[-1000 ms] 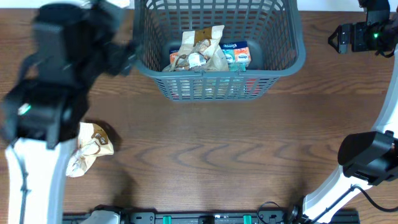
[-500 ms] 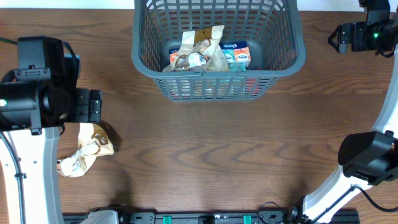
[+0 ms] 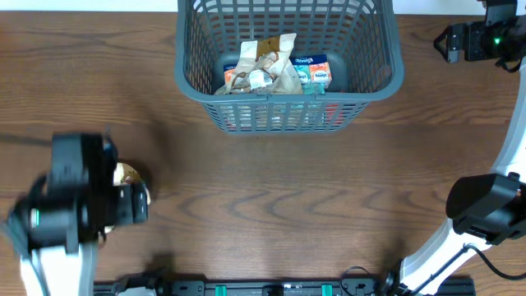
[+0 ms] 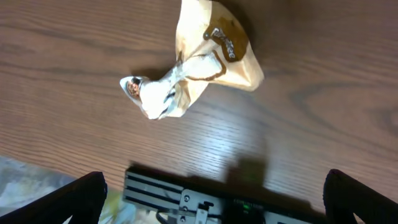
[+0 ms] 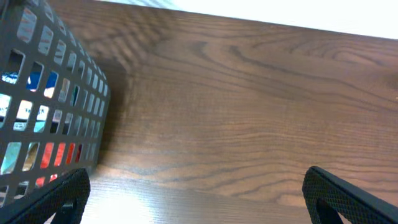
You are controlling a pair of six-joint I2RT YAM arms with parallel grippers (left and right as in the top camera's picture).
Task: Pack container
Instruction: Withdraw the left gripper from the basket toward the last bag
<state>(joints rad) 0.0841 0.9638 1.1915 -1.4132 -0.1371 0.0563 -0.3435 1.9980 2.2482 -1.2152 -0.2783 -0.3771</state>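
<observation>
The dark grey lattice basket [image 3: 371,78] stands at the far middle of the table and holds several snack packets [image 3: 263,67]; its side shows in the right wrist view [image 5: 43,112]. A crumpled tan and white snack packet [image 4: 199,65] lies on the wood at the near left, mostly hidden under my left arm in the overhead view [image 3: 126,173]. My left gripper [image 4: 214,199] is open and empty above the packet. My right gripper [image 5: 199,199] is open and empty over bare wood, right of the basket.
A black rail with a green light [image 4: 205,199] runs along the table's front edge. The right arm's base [image 3: 485,205] stands at the near right. Bare wood lies between the basket and the front edge.
My left arm has swung from beside the basket toward the front left and now sits over the loose packet. The right arm has barely moved.
</observation>
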